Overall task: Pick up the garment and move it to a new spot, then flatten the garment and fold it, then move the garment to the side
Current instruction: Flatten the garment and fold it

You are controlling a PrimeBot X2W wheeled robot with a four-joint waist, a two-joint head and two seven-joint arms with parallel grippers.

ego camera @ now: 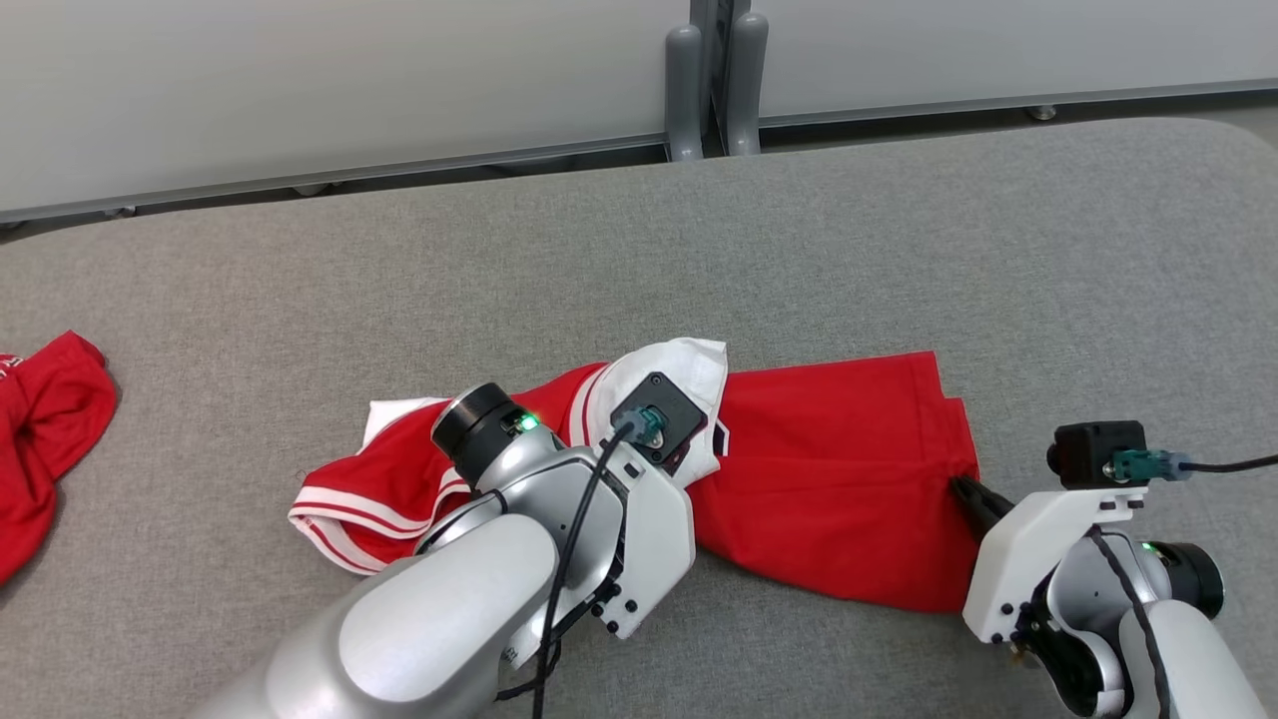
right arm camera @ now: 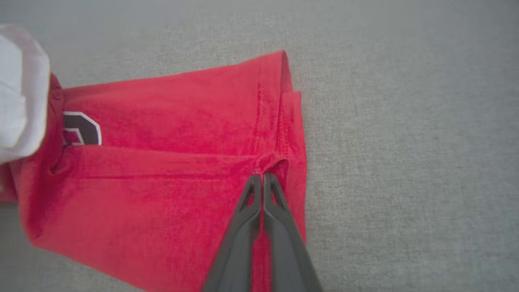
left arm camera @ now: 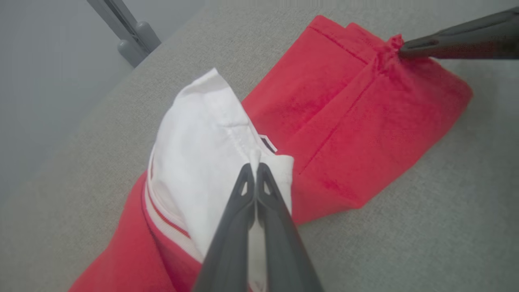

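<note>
You have the crumpled red-and-white jersey garment lying mid-front on the grey fabric counter, left claw pinching its white fold and right claw pinching its red hem, so by my judgement flattening, folding and setting aside remain.

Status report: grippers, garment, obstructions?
Left gripper shut on garment, white section. Right gripper shut on red hem. Another red cloth lies apart, far left.
</note>
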